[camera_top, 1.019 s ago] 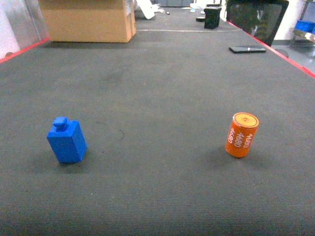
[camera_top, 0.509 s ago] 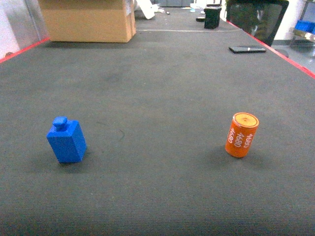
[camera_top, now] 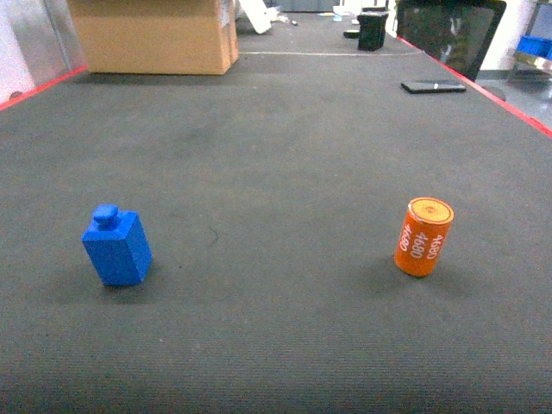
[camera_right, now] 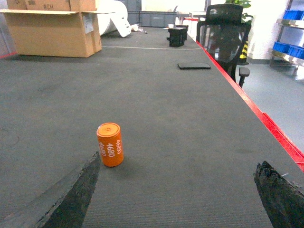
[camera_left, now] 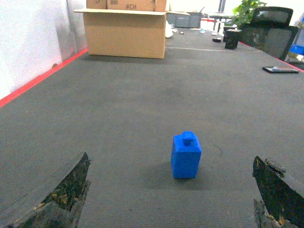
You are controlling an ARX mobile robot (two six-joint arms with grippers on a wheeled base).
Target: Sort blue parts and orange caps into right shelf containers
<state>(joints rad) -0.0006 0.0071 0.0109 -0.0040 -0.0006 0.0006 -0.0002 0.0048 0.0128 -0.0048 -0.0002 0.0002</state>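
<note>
A blue part (camera_top: 116,247), a small block with a stud on top, stands upright on the dark mat at the left. In the left wrist view the blue part (camera_left: 186,156) is just ahead of my open left gripper (camera_left: 170,157), a little right of its centre line. An orange can (camera_top: 423,236) with white digits stands at the right. In the right wrist view the orange can (camera_right: 109,145) sits ahead, close to the left finger of my open right gripper (camera_right: 179,158). Blue shelf containers (camera_right: 290,14) show far off at the right. Neither gripper appears in the head view.
A cardboard box (camera_top: 153,34) stands at the back left. A black phone (camera_top: 433,86) lies at the back right, near a black office chair (camera_top: 453,30). A small black box (camera_top: 373,30) stands at the far end. Red strips (camera_right: 266,126) mark the table's edges.
</note>
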